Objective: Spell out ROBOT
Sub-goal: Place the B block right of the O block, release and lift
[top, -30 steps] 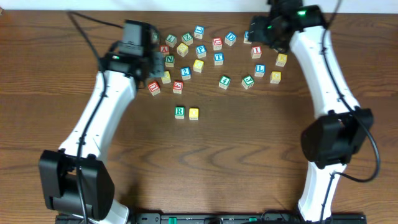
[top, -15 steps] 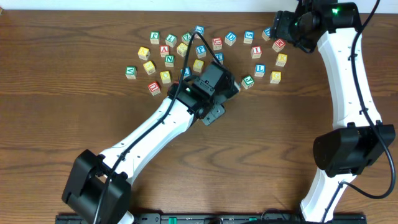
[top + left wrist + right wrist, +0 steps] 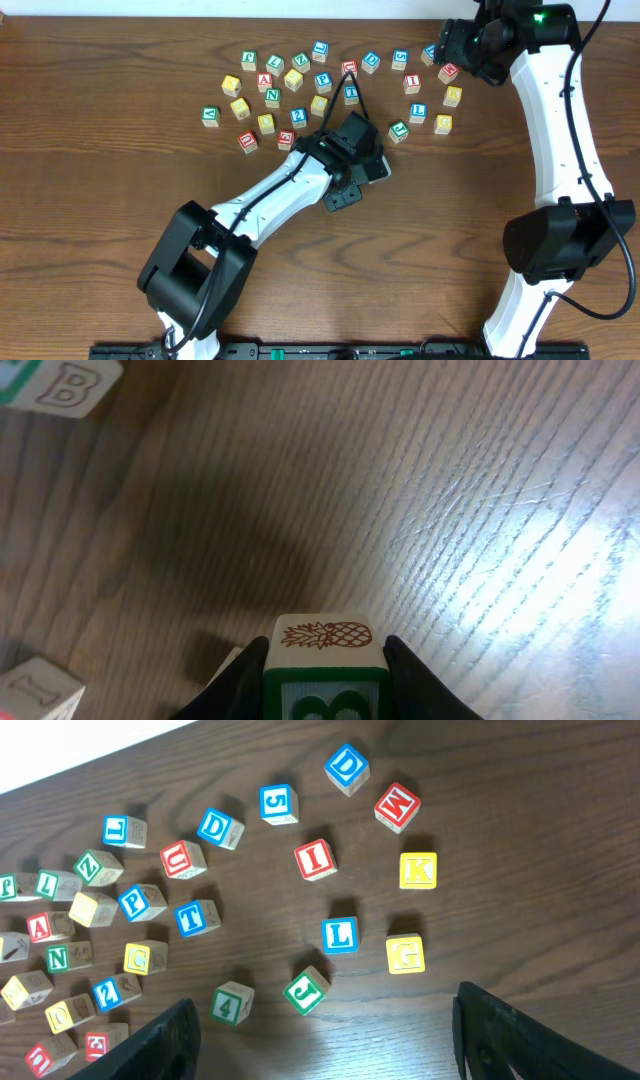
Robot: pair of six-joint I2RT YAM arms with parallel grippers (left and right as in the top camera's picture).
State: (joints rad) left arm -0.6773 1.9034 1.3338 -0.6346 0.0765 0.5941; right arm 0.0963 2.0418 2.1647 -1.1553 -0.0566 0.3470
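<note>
wooden table (image 3: 100, 220), pale wall (image 3: 60, 745); left end effector (image 3: 325, 665) tight on b cube (image 3: 322, 643), right end effector (image 3: 325, 1035) agape, empty

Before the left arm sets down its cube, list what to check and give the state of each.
1. B cube gripped between the fingers of the left pincer: ok.
2. Table bare ahead of the B cube: ok in the left wrist view.
3. Place of the R cube known: cannot tell, no view shows it.
4. Right pincer open, holding nothing, apart from the left pincer: ok.
5. T cube lying free among the loose cubes: ok.
</note>
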